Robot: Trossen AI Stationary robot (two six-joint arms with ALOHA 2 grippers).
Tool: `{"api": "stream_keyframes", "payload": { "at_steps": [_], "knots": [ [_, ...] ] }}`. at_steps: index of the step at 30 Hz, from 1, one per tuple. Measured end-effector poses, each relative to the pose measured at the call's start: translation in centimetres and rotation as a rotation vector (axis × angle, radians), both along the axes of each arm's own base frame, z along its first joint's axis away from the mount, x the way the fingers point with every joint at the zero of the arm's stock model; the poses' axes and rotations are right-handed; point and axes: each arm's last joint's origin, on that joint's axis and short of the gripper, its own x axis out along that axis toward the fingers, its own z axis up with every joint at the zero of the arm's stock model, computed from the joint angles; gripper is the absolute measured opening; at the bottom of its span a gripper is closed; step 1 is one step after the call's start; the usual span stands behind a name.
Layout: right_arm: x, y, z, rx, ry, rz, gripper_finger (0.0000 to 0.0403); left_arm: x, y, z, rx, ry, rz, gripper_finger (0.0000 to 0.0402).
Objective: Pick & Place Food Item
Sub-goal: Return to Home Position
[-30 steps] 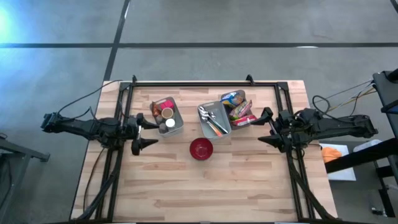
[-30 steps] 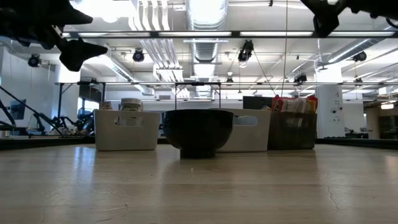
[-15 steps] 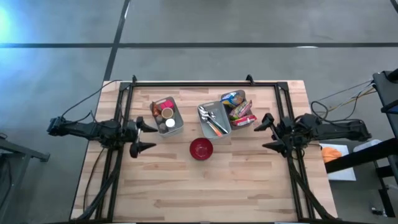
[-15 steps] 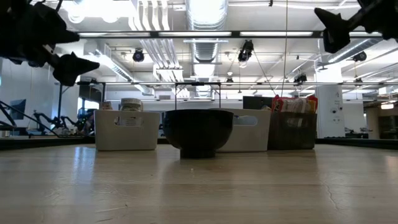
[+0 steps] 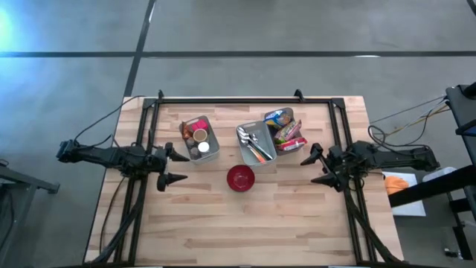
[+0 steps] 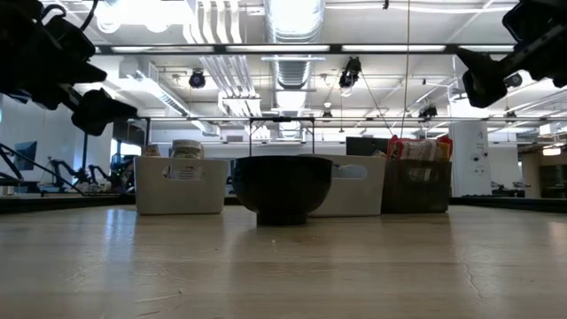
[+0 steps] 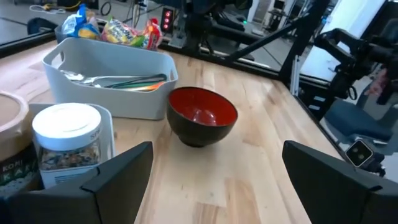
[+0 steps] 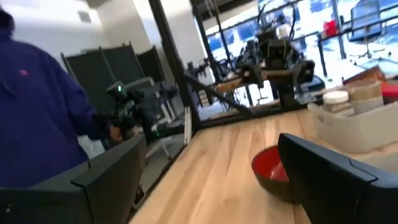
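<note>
Currently my left fingers (image 5: 177, 155) hang spread wide and empty above the left side of the bench (image 5: 245, 223), near the left white bin (image 6: 177, 197). My right fingers (image 5: 309, 157) are likewise wide and empty above the right side, near the dark snack bin (image 6: 416, 197). Cans and a white-lidded jar (image 7: 66, 140) stand in the left white bin. Spoons (image 7: 118, 79) lie in the right white bin (image 7: 112, 102). A red bowl (image 5: 240, 178) sits on the wood in front of the bins.

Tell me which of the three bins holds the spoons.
The middle white bin, just beyond the red bowl: spoons lie in it. The left bin holds jars, the dark right bin snack packets.
</note>
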Motion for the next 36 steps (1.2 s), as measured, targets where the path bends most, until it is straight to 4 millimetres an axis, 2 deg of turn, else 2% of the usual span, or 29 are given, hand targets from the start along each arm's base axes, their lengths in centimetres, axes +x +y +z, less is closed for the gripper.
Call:
{"api": "stream_keyframes", "payload": {
  "at_steps": [6, 10, 36],
  "knots": [
    [0.1, 0.0, -1.0, -0.027, 0.094, 0.013, 0.0362, 0.1, 0.0, -0.2, 0.097, 0.015, -0.023, 0.0361],
    [0.2, 0.1, -1.4, -0.016, 0.15, 0.016, 0.0362, 0.1, 0.0, -0.3, 0.082, 0.026, -0.021, 0.0361],
    [0.3, 0.1, -1.7, -0.023, 0.178, 0.016, 0.0362, 0.2, 0.0, -0.3, 0.085, 0.031, -0.019, 0.0361]
  ]
}}
